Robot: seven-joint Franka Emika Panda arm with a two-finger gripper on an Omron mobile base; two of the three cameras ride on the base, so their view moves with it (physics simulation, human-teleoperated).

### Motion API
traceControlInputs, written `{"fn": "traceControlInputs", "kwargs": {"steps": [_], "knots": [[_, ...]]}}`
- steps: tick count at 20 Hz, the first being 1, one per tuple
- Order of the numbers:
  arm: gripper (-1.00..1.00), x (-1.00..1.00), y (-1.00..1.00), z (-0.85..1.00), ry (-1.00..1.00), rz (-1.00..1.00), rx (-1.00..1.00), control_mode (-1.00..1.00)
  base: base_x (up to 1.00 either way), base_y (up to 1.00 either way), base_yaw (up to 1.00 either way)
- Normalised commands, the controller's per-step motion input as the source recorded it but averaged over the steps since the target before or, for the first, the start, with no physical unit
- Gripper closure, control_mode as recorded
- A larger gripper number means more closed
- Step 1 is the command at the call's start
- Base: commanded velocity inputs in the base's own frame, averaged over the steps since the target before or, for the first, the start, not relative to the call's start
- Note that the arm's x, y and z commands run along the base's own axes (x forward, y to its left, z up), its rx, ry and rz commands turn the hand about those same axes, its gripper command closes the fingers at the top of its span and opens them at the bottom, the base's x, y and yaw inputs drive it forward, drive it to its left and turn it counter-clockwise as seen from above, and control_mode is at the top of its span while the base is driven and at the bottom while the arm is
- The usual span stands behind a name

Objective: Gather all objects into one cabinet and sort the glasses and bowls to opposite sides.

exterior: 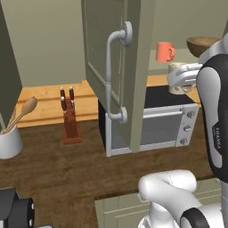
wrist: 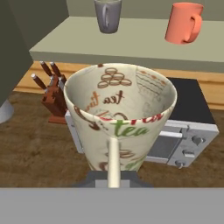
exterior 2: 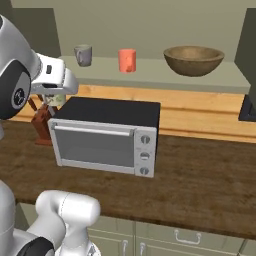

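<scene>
The gripper is clenched on the cream mug, which it holds in the air above the toaster oven, near the oven's left rear corner in the right base view; in the hand view the mug is close to the camera, its mouth facing it, printed with "tea" lettering and brown ovals inside and out. In the left base view the mug sits just beyond the white wrist, over the oven's black top. On the open cabinet's shelf behind the oven stand the grey cup at the left, the orange mug near the middle and the wooden bowl at the right, all upright and apart from one another. The cabinet door is swung open toward the base, with its pale tubular handle facing the left camera. On the wooden counter a knife block stands left of the oven, and farther left a white crock holds wooden spoons
</scene>
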Motion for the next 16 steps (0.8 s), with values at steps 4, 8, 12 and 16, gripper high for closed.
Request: {"fn": "traceControlInputs", "kwargs": {"steps": [4, 8, 12, 16], "knots": [[1.0, 0.0, 0.0, 0.0, 0.0, 0.0, 0.0, 1.0, 0.19, 0.17, 0.0], [1.0, 0.0, 0.0, 0.0, 0.0, 0.0, 0.0, 1.0, 0.14, 0.1, 0.0], [1.0, 0.0, 0.0, 0.0, 0.0, 0.0, 0.0, 1.0, 0.04, 0.07, 0.0], [1.0, 0.0, 0.0, 0.0, 0.0, 0.0, 0.0, 1.0, 0.0, 0.12, -0.02]]}}
